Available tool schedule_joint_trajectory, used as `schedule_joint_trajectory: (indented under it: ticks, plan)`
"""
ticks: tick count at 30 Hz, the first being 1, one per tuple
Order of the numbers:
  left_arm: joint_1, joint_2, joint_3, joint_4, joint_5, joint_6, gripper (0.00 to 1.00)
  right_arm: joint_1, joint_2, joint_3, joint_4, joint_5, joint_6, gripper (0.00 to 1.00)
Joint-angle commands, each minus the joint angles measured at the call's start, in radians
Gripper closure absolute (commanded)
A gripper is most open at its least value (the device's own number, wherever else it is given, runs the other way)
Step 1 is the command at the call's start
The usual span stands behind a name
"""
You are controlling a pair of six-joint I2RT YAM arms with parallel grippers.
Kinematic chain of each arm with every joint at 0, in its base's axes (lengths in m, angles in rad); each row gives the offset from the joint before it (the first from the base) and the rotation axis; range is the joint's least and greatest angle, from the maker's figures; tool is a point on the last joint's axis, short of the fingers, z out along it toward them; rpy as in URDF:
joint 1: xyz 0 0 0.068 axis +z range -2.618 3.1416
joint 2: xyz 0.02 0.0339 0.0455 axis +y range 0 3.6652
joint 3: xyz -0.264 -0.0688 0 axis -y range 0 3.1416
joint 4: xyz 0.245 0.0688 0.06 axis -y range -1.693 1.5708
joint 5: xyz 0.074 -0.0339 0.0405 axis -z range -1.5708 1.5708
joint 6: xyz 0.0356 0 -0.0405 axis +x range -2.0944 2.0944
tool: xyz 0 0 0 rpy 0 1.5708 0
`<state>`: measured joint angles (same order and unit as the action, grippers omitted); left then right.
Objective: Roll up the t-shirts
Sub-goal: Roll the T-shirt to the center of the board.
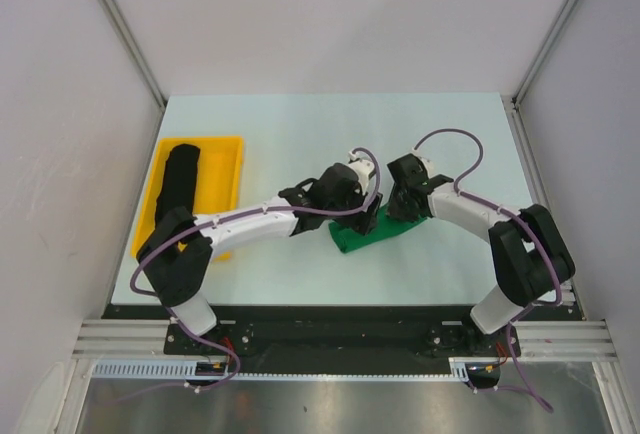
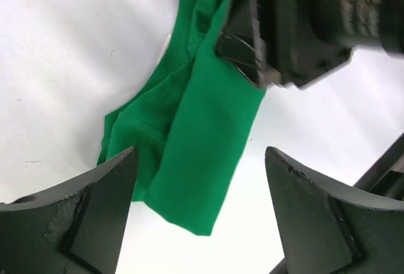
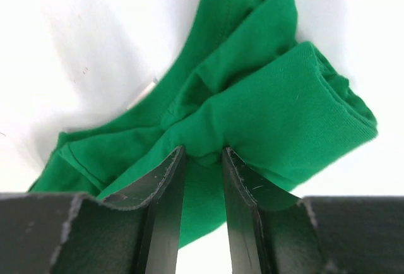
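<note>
We are hovering our left gripper point(image 2: 201, 160), jaws wide, over the green shirt point(image 3: 284, 110), a loose roll lying crosswise right of the tray point(image 1: 222, 169). Our right gripper point(image 3: 202, 154) is pinching its farther end.

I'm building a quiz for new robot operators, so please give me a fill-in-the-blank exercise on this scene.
1. The black t-shirt lies rolled in the ____ tray.
2. The right gripper pinches a fold of the green t-shirt, which lies on the ____.
3. The left gripper hangs above that shirt with its jaws ____.
Missing words: yellow; table; open.
</note>
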<state>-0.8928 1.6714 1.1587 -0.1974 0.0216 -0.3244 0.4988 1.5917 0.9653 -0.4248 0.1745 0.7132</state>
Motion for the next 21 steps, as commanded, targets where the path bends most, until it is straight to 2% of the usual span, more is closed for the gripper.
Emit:
schedule_joint_trajectory:
  ticks: [1, 6, 9, 12, 13, 15, 16, 18, 19, 21]
  plan:
    - [-0.069, 0.001, -0.03, 0.093, -0.098, 0.096, 0.17, -0.009, 0.068, 0.033, 0.009, -0.076, -0.003, 0.65]
    - [-0.12, 0.062, -0.048, 0.168, -0.158, 0.128, 0.22, -0.032, 0.094, 0.044, 0.026, -0.116, 0.005, 0.65]
    - [-0.126, 0.105, -0.048, 0.171, -0.186, 0.128, 0.28, -0.043, 0.099, 0.044, 0.031, -0.139, 0.009, 0.65]
    - [-0.126, 0.146, -0.05, 0.165, -0.222, 0.119, 0.4, -0.054, 0.087, 0.044, 0.024, -0.141, 0.008, 0.65]
    - [-0.126, 0.154, -0.054, 0.164, -0.239, 0.113, 0.47, -0.057, 0.08, 0.044, 0.017, -0.135, 0.006, 0.64]
    - [-0.126, 0.16, -0.071, 0.167, -0.27, 0.098, 0.52, -0.059, 0.064, 0.044, 0.012, -0.132, 0.002, 0.64]
    - [-0.126, 0.165, -0.076, 0.17, -0.27, 0.094, 0.59, -0.059, 0.056, 0.044, 0.005, -0.124, 0.002, 0.64]
    - [-0.126, 0.171, -0.077, 0.162, -0.238, 0.091, 0.68, -0.06, 0.047, 0.044, 0.0, -0.116, -0.003, 0.64]
    - [-0.126, 0.171, -0.079, 0.161, -0.22, 0.085, 0.77, -0.059, 0.045, 0.044, -0.003, -0.11, -0.006, 0.64]
    - [-0.126, 0.162, -0.097, 0.17, -0.169, 0.053, 0.88, -0.062, 0.047, 0.044, -0.005, -0.109, -0.008, 0.64]
